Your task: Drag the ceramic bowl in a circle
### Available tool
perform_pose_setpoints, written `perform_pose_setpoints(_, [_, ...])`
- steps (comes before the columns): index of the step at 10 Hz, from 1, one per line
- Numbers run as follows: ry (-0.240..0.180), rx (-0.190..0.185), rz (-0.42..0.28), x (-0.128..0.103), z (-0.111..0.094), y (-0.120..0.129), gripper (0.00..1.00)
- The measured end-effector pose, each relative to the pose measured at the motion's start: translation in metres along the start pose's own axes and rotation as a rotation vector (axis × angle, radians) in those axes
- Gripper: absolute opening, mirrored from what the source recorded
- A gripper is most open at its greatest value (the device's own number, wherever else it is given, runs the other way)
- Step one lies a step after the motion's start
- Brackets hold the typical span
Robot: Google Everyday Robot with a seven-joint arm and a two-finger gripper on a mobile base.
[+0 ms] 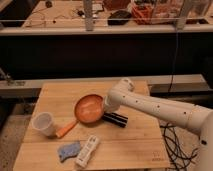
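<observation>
On wooden table point(135, 145), noted ceramic bowl point(88, 108), upright. Found gripper point(104, 105) at bowl's right rim, apparently touching; cannot tell whether clenched or released. Logged black bar point(116, 119) just right of bowl, orange stick point(65, 129) and white cup point(44, 123) lower left of bowl, blue cloth point(68, 150) and white remote point(87, 150) below bowl.

Wooden table point(135, 145), pale planks. At 8 o'clock on it: white cup point(43, 123), upright. At 4 o'clock of the cup, just beside it: orange carrot-shaped piece point(66, 129), lying slantwise. Near the front edge at 7 o'clock: blue cloth point(68, 150), with white remote-like bar point(87, 150) just beside it at 3 o'clock. Near the centre: black oblong block point(115, 119), lying flat, close at 5 o'clock of the gripper point(106, 105). Off the table at 4 o'clock: dark cables point(172, 142) on the floor. Behind at 12 o'clock: cluttered bench point(60, 25).
</observation>
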Motion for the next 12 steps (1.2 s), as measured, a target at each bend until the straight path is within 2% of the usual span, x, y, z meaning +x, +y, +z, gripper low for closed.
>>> perform_pose_setpoints(3, [-0.034,0.016,-0.065,-0.03,0.015,-0.018,0.0])
perform_pose_setpoints(6, [-0.047,0.027,-0.119,-0.034,0.023,-0.047,0.0])
perform_pose_setpoints(7, [-0.046,0.027,-0.122,-0.032,0.023,-0.048,0.0])
perform_pose_setpoints(9, [-0.048,0.021,-0.102,0.012,0.03,-0.062,0.0])
perform_pose_setpoints(12, [-0.048,0.008,-0.053,0.052,0.039,-0.062,0.0])
